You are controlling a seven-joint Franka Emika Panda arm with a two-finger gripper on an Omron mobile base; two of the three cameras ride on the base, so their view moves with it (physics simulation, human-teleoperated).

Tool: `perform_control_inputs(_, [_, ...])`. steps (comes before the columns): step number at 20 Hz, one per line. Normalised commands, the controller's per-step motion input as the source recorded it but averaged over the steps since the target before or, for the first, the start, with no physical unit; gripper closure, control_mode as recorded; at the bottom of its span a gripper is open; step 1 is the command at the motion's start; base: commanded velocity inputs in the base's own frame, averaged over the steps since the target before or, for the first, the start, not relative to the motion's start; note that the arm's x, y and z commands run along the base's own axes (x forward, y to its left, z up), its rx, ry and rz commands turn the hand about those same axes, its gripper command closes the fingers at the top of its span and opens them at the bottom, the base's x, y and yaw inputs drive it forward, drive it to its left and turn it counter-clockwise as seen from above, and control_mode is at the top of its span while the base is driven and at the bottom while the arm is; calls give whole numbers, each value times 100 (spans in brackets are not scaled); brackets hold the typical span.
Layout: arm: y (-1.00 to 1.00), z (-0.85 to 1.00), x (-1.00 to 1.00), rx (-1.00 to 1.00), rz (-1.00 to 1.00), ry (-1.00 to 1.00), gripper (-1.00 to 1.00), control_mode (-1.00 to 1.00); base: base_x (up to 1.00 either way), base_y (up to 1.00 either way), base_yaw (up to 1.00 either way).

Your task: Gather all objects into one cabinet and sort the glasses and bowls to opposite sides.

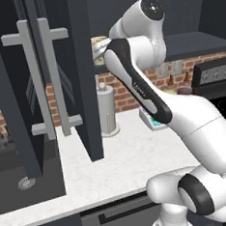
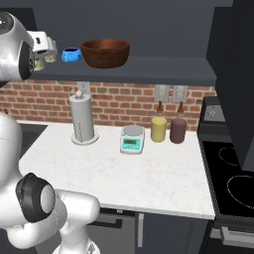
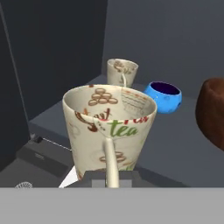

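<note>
The gripper [image 3: 112,177] is clenched on the handle of a cream cup [image 3: 110,129] printed with tea lettering, holding it upright right in front of the hand camera, at the near left edge of the cabinet shelf [image 2: 149,69]. In the hand view the thin pale handle runs straight down between the fingers, so the cup sits directly ahead of the jaws and touching them. Behind it, deeper on the shelf and close to the left wall, a second cream cup [image 3: 122,72] stands upright and well apart from the held one. To the right of that, the small blue bowl [image 3: 163,96] rests on the shelf floor, and the brown wooden bowl [image 3: 212,113] sits at the right edge of the view. From the right base view the blue bowl [image 2: 72,54] lies just beside the wooden bowl [image 2: 105,52], with the hand at their left. The cabinet door [image 1: 44,82] hangs open over the white counter [image 2: 124,168].
</note>
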Motion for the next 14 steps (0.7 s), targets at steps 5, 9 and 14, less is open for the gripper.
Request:
perform_control_inputs(5, [22, -3, 14, 0, 0, 6, 100, -100, 0, 0, 0])
perform_control_inputs(9, [16, -22, 6, 0, 0, 1, 100, -100, 0, 0, 0])
perform_control_inputs(14, [0, -26, 4, 0, 0, -2, 100, -100, 0, 0, 0])
